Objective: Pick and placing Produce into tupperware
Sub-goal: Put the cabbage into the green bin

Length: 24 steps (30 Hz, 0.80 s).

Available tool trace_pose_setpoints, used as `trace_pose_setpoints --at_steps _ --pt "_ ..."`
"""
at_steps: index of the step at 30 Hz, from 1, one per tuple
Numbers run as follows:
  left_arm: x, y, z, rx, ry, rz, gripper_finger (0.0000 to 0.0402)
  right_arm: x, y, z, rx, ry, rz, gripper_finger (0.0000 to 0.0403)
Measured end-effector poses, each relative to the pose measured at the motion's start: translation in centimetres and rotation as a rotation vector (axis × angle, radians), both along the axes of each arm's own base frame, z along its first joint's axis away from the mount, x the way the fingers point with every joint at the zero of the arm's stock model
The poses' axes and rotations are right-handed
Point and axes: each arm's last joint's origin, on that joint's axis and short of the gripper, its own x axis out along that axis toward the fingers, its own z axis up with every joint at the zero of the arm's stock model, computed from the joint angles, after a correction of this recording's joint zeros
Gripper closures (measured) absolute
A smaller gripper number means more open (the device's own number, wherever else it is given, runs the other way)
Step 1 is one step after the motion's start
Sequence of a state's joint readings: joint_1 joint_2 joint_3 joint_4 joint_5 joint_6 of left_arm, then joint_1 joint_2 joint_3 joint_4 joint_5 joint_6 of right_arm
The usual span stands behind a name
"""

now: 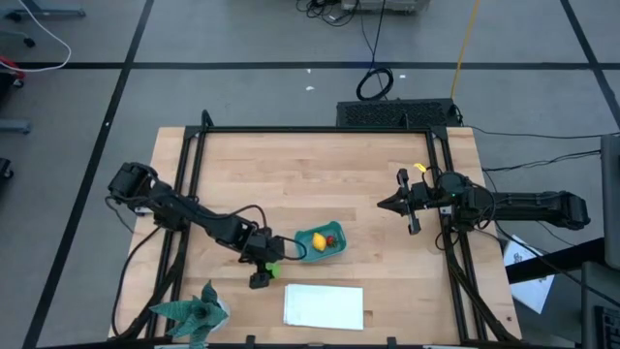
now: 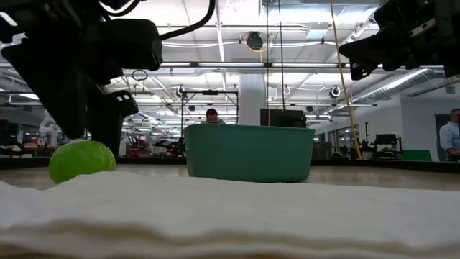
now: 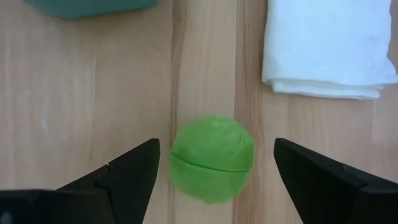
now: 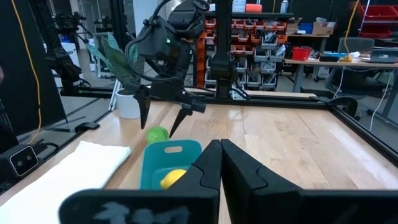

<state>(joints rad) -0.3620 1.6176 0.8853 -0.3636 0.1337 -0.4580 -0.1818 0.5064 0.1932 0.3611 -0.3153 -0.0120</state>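
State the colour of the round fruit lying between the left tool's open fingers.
Bright green. The round fruit shows best in the left wrist view.

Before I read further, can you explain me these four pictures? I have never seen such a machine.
It is a robot with two dark arms at a wooden table. One camera looks down from above, one sits at table height, and one rides on each wrist. On the table are a teal tub already holding a lemon and a red fruit, a white cloth and a leafy potted plant. The left gripper is open around a green fruit, not yet holding it. The right gripper waits shut, empty.
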Motion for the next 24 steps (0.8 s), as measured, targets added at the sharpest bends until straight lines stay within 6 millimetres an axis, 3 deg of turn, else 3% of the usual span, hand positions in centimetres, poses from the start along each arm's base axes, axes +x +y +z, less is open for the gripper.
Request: trace_pose_setpoints --at_steps 19,24 --pt "-0.6 -1.1 -0.5 0.099 -0.064 -0.075 0.008 0.0 0.0 0.0 0.0 0.0 0.0 0.0403" --pt "-0.2 -1.4 -2.1 0.126 -0.04 -0.098 0.008 0.0 0.0 0.0 0.0 0.001 0.0 0.0403"
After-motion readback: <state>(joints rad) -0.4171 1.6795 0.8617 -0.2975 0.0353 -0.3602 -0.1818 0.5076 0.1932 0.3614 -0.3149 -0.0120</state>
